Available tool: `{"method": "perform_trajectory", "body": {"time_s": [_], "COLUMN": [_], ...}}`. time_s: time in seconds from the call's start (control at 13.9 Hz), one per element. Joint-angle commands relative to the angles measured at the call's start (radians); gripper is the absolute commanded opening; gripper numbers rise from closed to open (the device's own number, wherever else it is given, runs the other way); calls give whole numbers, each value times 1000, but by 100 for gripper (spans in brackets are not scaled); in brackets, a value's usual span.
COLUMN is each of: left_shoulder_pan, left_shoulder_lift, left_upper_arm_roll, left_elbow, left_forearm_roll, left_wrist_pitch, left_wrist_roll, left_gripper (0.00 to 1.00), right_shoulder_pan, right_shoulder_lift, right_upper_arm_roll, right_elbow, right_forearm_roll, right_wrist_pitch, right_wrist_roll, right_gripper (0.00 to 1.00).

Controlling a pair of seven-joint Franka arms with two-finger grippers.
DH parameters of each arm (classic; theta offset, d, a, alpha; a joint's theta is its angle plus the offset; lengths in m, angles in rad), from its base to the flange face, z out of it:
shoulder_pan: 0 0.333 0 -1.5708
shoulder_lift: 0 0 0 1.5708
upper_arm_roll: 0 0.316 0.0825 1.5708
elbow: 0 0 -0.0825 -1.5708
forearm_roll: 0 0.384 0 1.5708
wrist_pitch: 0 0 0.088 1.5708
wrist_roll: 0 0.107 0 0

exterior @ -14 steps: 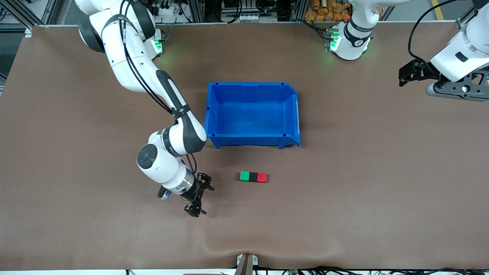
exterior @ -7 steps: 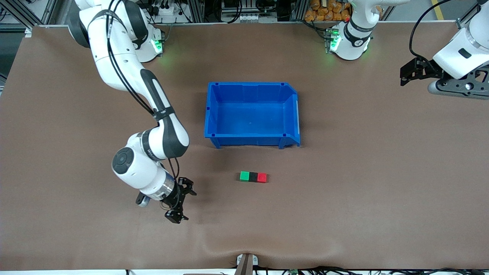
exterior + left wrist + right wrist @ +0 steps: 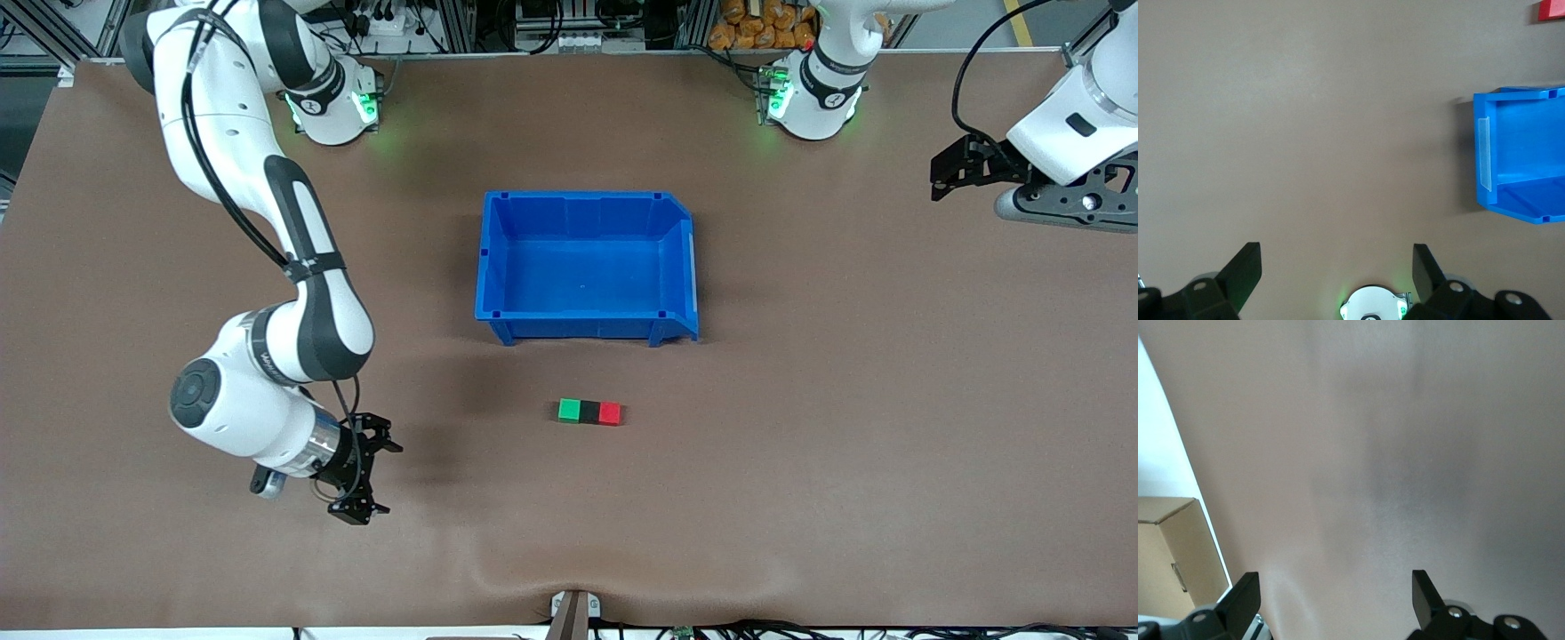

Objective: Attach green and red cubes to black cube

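Near the worktop's middle, green cube (image 3: 569, 410), black cube (image 3: 589, 412) and red cube (image 3: 610, 412) sit joined; the task looks done. Right gripper (image 3: 365, 476) over the worktop and left gripper (image 3: 965, 169) at the left arm's end hang spread and empty.

Glossy plastic bin (image 3: 587, 267) on matt cloth-like table (image 3: 889, 400).

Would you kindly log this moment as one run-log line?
cubes: green cube, black cube, red cube joined in row | right gripper: open, over table | left gripper: open, waiting
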Motion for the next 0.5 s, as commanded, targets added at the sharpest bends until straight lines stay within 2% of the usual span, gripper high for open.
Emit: {"method": "perform_trajectory", "body": {"time_s": [0.0, 0.43], "left_shoulder_pan": [4, -2], "left_shoulder_lift": [10, 25], "left_upper_arm_roll": [-3, -3], "left_elbow": [25, 26], "left_forearm_roll": [6, 8], "left_wrist_pitch": [-20, -15], "left_wrist_roll": [15, 11], "left_gripper": [100, 100], "right_shoulder_pan": [-46, -125], "right_shoulder_lift": [-33, -77], "right_upper_arm_roll": [18, 22], "right_elbow": [9, 47], "right_forearm_roll": [-8, -5], "right_wrist_pitch": [-77, -230], "right_wrist_roll": [-86, -227], "right_gripper": [100, 100]}}
